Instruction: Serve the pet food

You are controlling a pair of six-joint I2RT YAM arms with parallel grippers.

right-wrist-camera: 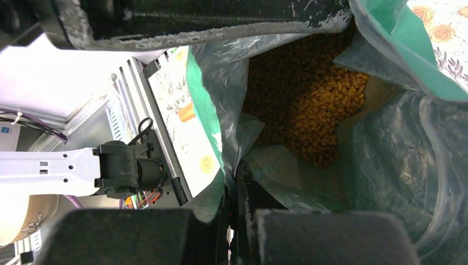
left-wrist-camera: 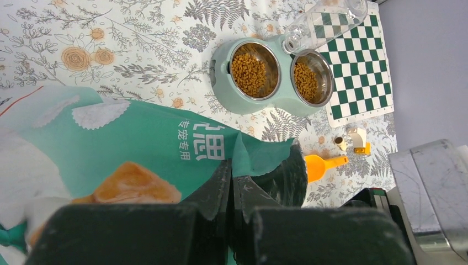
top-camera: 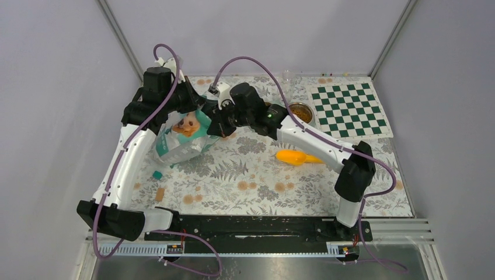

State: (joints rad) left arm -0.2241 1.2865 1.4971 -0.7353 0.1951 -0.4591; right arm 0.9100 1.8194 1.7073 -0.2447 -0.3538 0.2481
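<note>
**Fingers pinch the bag's mouth from two sides**

Closest to the left wrist's lens, the left gripper [left-wrist-camera: 232, 181] has its jaws together on a fold of the teal bag [left-wrist-camera: 138, 138] – the teal film rises out of the pinch towards one o'clock. On the right wrist's view the right gripper [right-wrist-camera: 232, 186] is likewise clamped, its jaws pressed on the thin edge of the same bag where the teal outside meets the cloudy lining.

Past that pinch, at about one o'clock, the bag gapes and the pet food [right-wrist-camera: 309, 105] lies heaped inside it, brown pellets against the lining. More of the same kibble fills both steel bowls of the pale green double feeder [left-wrist-camera: 226, 91], which stands at twelve o'clock from the left gripper's tips.

From above, taking the middle of the table [top-camera: 233, 192] as the dial's centre – the bag sits at ten o'clock between the two wrists, the feeder at one o'clock, the chessboard mat [top-camera: 349, 109] at two o'clock, and the yellow-orange scoop [top-camera: 297, 157] lies loose on the floral cloth at three o'clock, apart from both grippers.
</note>
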